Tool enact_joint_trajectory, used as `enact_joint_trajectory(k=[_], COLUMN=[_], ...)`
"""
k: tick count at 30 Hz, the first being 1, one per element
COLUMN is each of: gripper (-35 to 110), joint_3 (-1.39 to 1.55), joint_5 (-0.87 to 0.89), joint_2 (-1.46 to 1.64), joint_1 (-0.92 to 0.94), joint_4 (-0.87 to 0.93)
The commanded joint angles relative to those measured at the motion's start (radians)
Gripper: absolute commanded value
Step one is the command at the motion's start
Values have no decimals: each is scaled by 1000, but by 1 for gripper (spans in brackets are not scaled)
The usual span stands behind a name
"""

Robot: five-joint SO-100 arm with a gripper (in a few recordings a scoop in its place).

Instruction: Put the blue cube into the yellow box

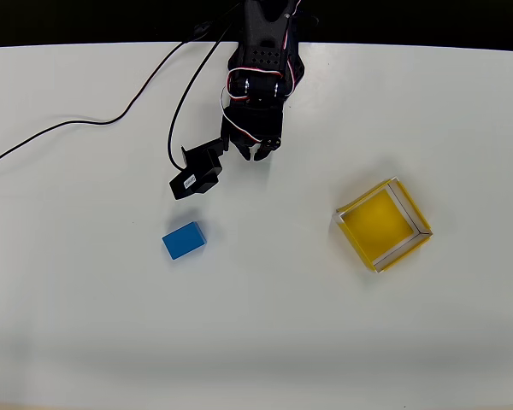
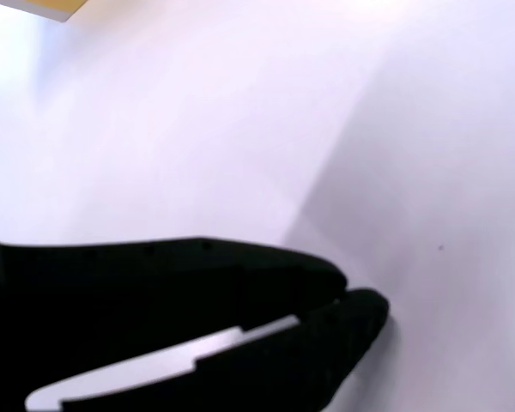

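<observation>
Overhead view: black arm reaching in from the far edge of the white counter (image 1: 85,342), its end effector (image 1: 258,152) hanging over bare surface near that edge, jaws drawn close together and holding nothing. A small black camera on a cable (image 1: 195,175) is mounted on its side, toward the left edge. The blue cube (image 1: 183,240) lies flat near the counter's middle, left of centre and nearer the front than the arm, well apart from the fingertips. The yellow box (image 1: 415,243) rests well to the right, turned at an angle, its floor bare

Wrist view: the end effector (image 2: 348,300) fills the lower frame as a dark mass, its two tips almost touching, with plain counter beyond. A sliver of the yellow box (image 2: 56,7) shows at the top left corner

Judged from here, the pick has not begun. The risks look plain enough: jaws this narrow would push the cube aside rather than straddle it unless opened first; the wrist camera juts out on the cube's side and could nudge it or drag its cable across the block; and the box's low walls and skewed set leave little margin, so an off-centre release could land the cube on the rim
</observation>
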Motion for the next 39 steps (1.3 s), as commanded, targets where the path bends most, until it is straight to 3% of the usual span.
enact_joint_trajectory(k=[1, 23, 26, 34, 39], gripper=[0, 0, 0, 30, 43], joint_3=[28, 28, 26, -259, -549], joint_5=[-3, 2, 8, 175, 319], joint_2=[26, 25, -21, -414, -718], joint_1=[12, 20, 40, 144, 210], joint_4=[17, 9, -98, -591, -701])
